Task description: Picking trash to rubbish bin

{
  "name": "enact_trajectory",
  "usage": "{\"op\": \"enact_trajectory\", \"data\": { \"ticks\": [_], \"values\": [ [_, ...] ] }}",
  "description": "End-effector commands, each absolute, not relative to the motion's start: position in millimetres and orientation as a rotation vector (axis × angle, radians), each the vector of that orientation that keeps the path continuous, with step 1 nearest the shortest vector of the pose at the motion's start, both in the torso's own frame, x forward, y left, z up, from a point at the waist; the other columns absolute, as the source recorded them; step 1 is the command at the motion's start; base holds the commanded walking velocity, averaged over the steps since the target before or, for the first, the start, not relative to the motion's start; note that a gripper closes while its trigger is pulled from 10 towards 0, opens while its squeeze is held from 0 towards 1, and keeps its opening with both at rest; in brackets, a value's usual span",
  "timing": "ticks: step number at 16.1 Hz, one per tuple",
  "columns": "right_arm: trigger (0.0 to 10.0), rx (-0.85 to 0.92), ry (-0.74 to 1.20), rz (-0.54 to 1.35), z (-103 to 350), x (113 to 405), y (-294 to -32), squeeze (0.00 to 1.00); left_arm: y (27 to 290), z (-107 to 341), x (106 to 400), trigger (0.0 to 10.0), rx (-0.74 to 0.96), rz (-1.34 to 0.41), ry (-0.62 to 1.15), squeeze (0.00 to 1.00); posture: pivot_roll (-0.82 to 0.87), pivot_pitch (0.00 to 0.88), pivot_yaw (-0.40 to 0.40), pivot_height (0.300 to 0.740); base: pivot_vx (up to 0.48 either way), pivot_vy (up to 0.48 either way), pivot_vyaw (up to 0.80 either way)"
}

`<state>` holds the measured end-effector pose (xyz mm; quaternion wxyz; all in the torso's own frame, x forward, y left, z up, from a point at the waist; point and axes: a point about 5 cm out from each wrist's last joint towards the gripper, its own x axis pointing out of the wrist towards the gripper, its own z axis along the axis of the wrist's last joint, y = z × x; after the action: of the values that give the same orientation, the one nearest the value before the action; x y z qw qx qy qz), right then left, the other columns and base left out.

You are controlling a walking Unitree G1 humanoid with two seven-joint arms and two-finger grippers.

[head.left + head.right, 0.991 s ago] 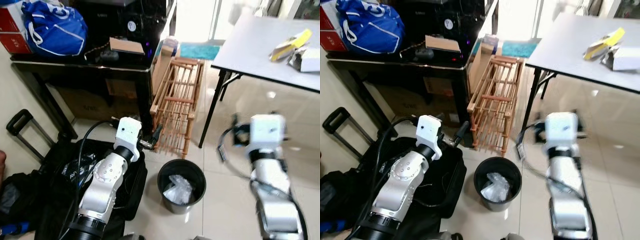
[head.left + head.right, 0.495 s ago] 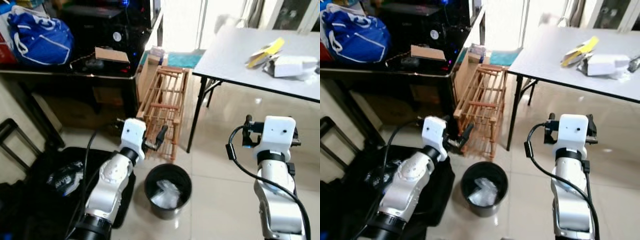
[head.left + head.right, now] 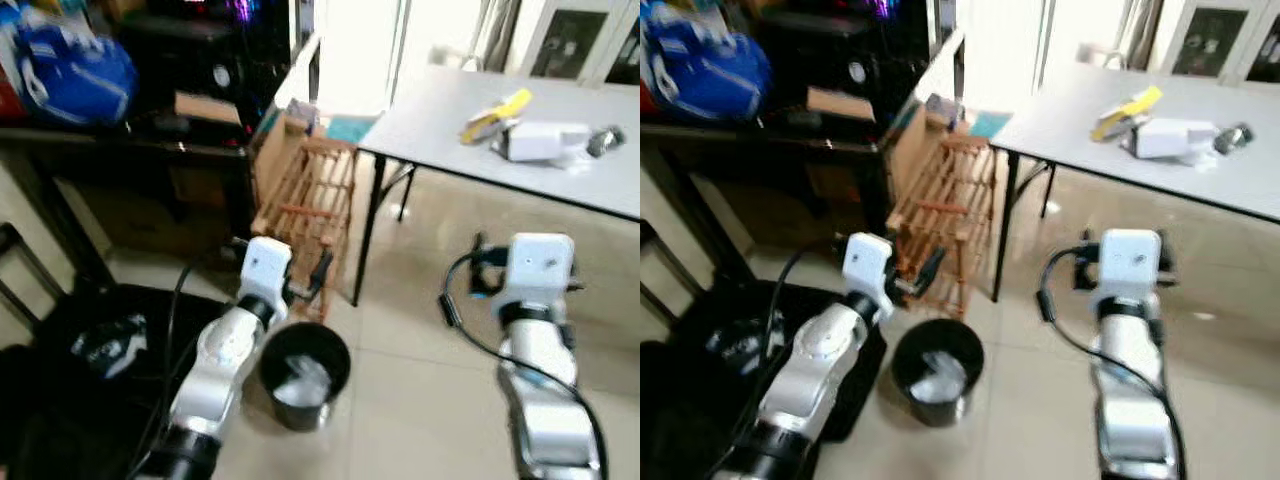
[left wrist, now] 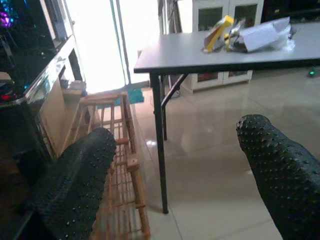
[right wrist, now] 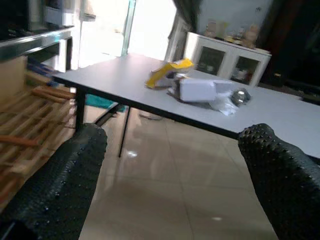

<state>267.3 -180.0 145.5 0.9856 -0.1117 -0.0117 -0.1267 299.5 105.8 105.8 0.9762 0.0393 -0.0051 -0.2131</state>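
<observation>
A black rubbish bin (image 3: 303,372) stands on the tiled floor with crumpled clear plastic inside. On the grey table (image 3: 440,105) at the right lie a yellow wrapper (image 3: 493,113), a white carton (image 3: 545,140) and a crumpled silver piece (image 3: 605,141). My left gripper (image 4: 177,131) is open and empty, held high above the floor, its fingers (image 3: 322,270) toward the wooden rack. My right gripper (image 5: 176,131) is open and empty too, raised over the floor short of the table's front edge, and faces the trash (image 5: 200,89).
A wooden rack (image 3: 305,200) leans between the bin and a black desk (image 3: 150,140) carrying a blue bag (image 3: 70,75). A black suitcase (image 3: 70,360) lies open on the floor at the left. Table legs (image 3: 366,235) stand beside the rack. White cabinets (image 5: 225,60) are behind the table.
The whole picture has shifted: the camera has turned toward the table, so its trash shows more fully and the bin sits further left. Both grippers stay open and empty.
</observation>
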Motion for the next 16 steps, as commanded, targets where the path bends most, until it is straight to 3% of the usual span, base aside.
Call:
{"op": "enact_trajectory", "data": {
  "ticks": [1, 16],
  "values": [
    [10.0, -0.225, -0.036, -0.265, 150.2, 268.1, -183.3, 0.0, 104.6, 107.2, 300.3, 10.0, 0.08, -0.43, -0.015, 0.0, -0.07, 0.033, 0.022, 0.74, 0.0, -0.424, 0.0],
    [10.0, -0.215, -0.037, -0.259, 151.3, 269.1, -178.4, 0.0, 101.5, 105.8, 304.0, 10.0, 0.088, -0.426, -0.005, 0.0, -0.07, 0.046, 0.027, 0.74, 0.0, -0.421, 0.0]
  ]
}}
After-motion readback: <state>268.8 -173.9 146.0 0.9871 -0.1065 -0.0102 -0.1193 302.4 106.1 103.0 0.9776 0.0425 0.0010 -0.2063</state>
